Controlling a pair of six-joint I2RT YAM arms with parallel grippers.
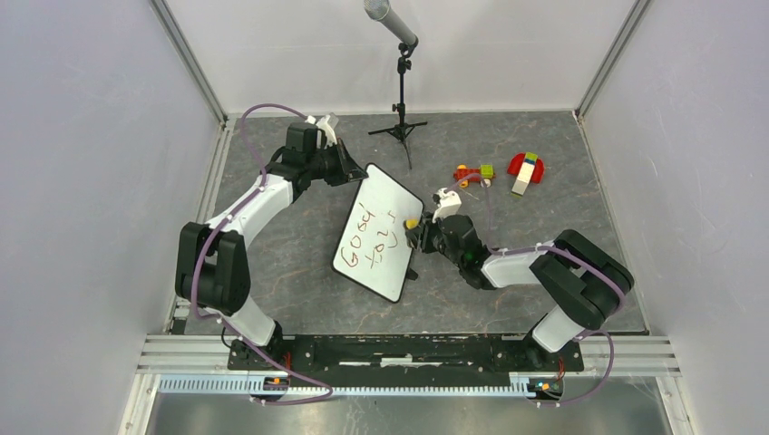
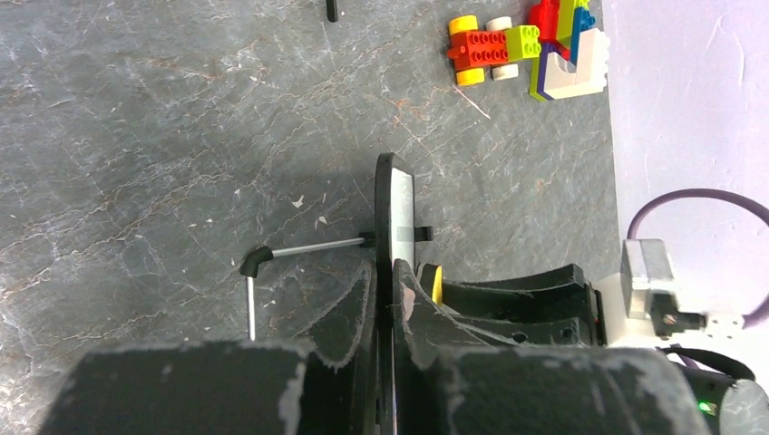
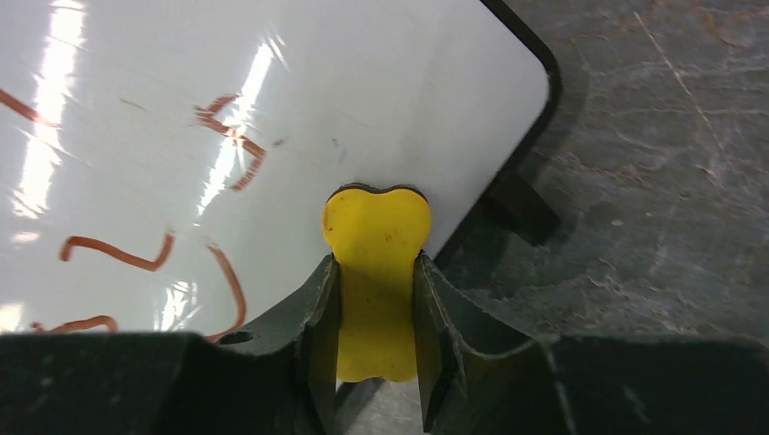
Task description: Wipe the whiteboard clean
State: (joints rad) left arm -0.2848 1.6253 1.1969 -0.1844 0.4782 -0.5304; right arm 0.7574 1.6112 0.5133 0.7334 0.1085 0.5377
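I steady the tilted whiteboard (image 1: 378,234) on the worktop (image 1: 510,305), left jaws clenched on its far edge. The right jaws grasp a yellow eraser (image 3: 376,263), pressing it at the board's edge near the red writing (image 1: 361,237).

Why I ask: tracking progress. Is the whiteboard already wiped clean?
No, red handwriting shows across the whiteboard in the top view.

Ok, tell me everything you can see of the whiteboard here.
The whiteboard is a glossy white rectangle with a thin black frame, rounded corners and black feet, red handwriting across it. It sits diagonally on the grey table, apparently tilted up. The left gripper is shut on its far corner; the yellow eraser in the right gripper touches its right edge.
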